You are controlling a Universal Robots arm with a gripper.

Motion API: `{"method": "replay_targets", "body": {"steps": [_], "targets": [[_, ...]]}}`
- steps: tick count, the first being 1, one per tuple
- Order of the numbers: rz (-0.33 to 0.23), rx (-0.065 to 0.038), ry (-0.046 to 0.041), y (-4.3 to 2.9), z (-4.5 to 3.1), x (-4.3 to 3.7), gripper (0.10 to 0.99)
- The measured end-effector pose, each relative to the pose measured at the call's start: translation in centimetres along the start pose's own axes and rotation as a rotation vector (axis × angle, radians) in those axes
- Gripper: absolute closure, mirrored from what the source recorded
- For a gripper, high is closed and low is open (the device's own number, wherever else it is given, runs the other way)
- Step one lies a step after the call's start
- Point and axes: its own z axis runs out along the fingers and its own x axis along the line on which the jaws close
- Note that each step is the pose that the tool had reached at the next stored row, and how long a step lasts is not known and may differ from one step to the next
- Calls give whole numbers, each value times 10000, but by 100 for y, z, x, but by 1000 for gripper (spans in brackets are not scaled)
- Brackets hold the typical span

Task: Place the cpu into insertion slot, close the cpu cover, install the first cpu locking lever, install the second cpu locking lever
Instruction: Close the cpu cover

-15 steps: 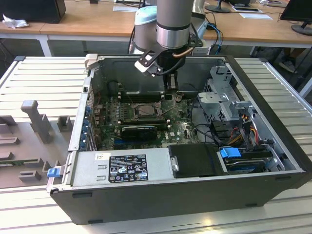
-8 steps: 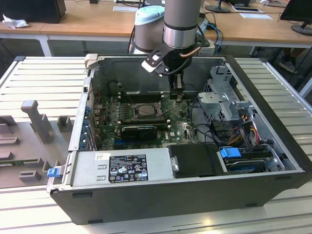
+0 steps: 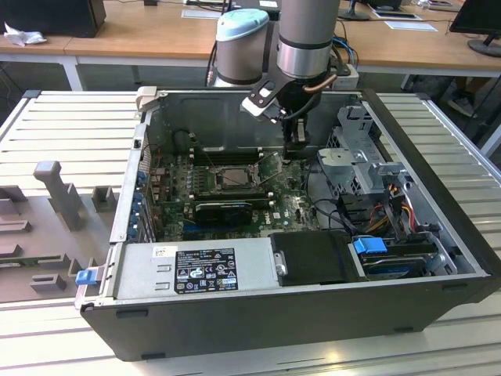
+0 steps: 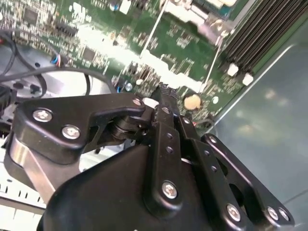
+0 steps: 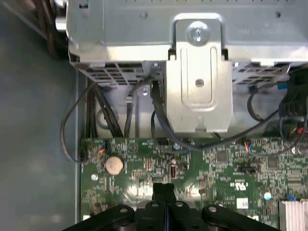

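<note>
In the exterior view the CPU socket sits mid-motherboard inside the open case. Its silver-grey cpu cover point(image 3: 207, 181) is open, and a pale square, likely the cpu point(image 3: 232, 178), lies in the socket's centre. The cover's frame stands up at the socket's side toward the exterior view's right; in the second wrist view it shows as slim metal rods point(image 4: 154, 29). My gripper point(image 3: 297, 144) hangs low over the board, just to the exterior view's right of the socket. In both wrist views the gripper point(image 5: 163, 190) point(image 4: 162, 92) is shut, its fingers pressed together with nothing visible between them.
A metal drive cage point(image 3: 356, 153) and its bracket point(image 5: 198, 82) stand close beside the gripper, with black cables point(image 5: 159, 113) running below. RAM slots point(image 4: 262, 33) lie behind the socket. The power supply point(image 3: 196, 266) fills the case front. A coin cell point(image 5: 114, 164) sits on the board.
</note>
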Motion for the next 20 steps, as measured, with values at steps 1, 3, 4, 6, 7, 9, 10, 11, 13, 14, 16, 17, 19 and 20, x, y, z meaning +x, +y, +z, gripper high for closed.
{"method": "replay_targets", "body": {"steps": [1, 3, 4, 6, 7, 9, 10, 11, 13, 14, 16, 17, 19, 20], "targets": [[1, 2, 1, 6, 3, 1, 980], [-2, 0, -45, 7, 29, 0, 980], [-4, 0, -65, 6, 58, 0, 980], [-1, 0, -65, 6, 100, -1, 980], [-2, 3, -64, 5, 125, -8, 980], [-2, 2, -67, -2, 120, -21, 980], [-2, 3, -67, -24, 113, -22, 980], [-5, 2, -63, -53, 109, -22, 980], [-3, 2, -64, -106, 104, -23, 980], [-3, 2, -63, -140, 103, -24, 980], [-2, 2, -65, -196, 98, -25, 980], [-2, 2, -64, -223, 97, -26, 980], [-4, 2, -64, -270, 94, -26, 980], [-4, 2, -64, -297, 92, -27, 980]]}}
